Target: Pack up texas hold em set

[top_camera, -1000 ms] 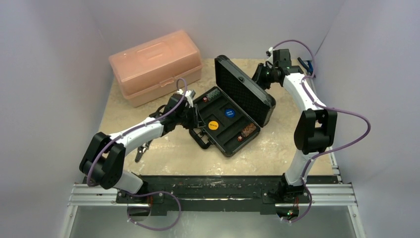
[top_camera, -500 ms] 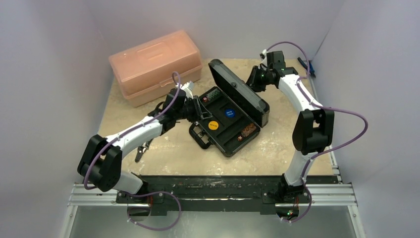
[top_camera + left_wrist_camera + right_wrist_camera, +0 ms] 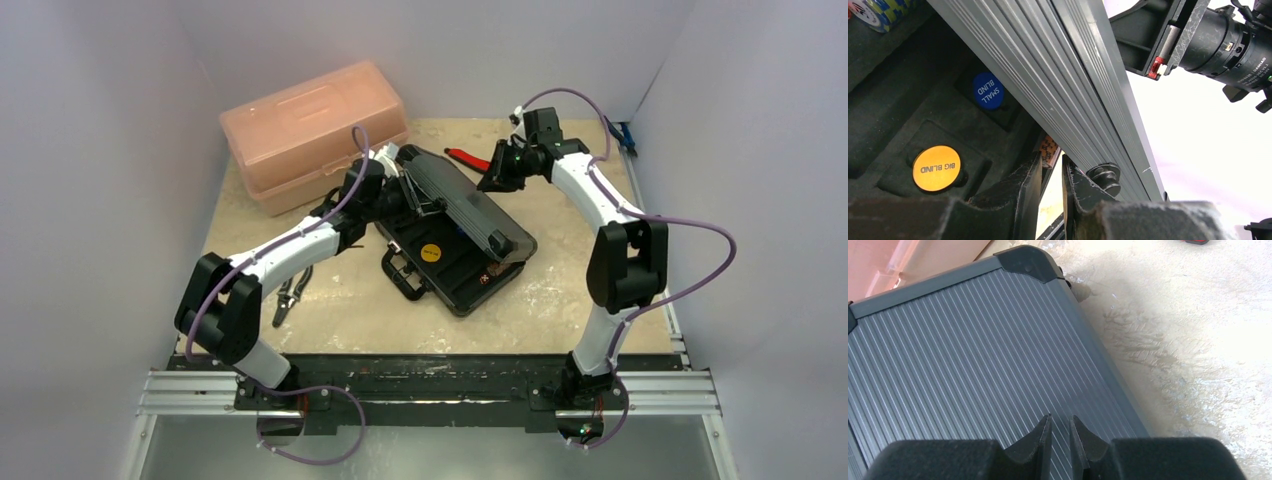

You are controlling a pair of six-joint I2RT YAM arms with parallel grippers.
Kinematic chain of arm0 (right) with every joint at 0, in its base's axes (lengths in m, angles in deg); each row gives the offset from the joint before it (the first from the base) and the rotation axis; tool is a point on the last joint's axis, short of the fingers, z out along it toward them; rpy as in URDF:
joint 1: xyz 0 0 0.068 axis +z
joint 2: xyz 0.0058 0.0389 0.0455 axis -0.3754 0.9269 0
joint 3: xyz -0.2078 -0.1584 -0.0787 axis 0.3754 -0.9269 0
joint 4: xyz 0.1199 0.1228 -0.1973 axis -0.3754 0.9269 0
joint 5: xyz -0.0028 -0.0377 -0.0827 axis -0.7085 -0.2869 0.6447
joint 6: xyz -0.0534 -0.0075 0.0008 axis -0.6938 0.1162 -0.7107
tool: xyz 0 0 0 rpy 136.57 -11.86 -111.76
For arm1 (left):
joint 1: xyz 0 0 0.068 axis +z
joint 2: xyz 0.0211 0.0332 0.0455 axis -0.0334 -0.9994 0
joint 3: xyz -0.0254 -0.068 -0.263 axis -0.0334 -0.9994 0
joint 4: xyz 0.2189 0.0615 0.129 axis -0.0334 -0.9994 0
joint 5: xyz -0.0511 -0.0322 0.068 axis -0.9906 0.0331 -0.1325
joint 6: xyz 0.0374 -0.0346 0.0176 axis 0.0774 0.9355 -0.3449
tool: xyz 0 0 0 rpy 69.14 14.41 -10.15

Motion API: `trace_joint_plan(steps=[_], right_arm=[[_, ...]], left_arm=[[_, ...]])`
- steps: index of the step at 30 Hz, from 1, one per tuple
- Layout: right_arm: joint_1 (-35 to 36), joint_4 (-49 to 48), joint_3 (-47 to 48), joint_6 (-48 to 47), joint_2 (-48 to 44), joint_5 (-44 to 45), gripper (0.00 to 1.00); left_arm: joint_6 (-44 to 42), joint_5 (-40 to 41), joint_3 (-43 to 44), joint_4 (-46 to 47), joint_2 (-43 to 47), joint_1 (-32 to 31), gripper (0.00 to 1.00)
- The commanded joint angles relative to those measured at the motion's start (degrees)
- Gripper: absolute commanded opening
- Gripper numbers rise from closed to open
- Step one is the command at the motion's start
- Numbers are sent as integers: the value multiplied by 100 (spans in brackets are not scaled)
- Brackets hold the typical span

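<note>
While the case [image 3: 455, 250] sat on the table [image 3: 560, 300], lid [image 3: 450, 195] tilted half over its tray [image 3: 462, 282], left pincer [image 3: 1051, 159] and right pincer [image 3: 1060, 419] were nearly closed, empty; the right would best press down evenly.

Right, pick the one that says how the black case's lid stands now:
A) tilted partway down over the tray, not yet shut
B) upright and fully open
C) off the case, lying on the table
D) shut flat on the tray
A: the lid slants over the tray, and the yellow disc and the blue disc show in the gap beneath it.
</note>
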Motion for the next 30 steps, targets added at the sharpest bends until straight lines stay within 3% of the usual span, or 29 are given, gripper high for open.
trace_joint_plan(steps=[1, 12, 20, 30], right_arm=[[96, -70, -137, 17, -239, 114, 22], [480, -136, -269, -98, -372, 98, 24], [735, -232, -440, -164, -545, 9, 41], [1078, -341, -715, -203, -677, -9, 44]], left_arm=[[163, -72, 187, 469, 28, -59, 20], [-97, 156, -179, 319, 329, -51, 20], [-263, 271, -545, 260, 381, -53, 20], [-401, 523, -1012, 191, 618, -54, 20]])
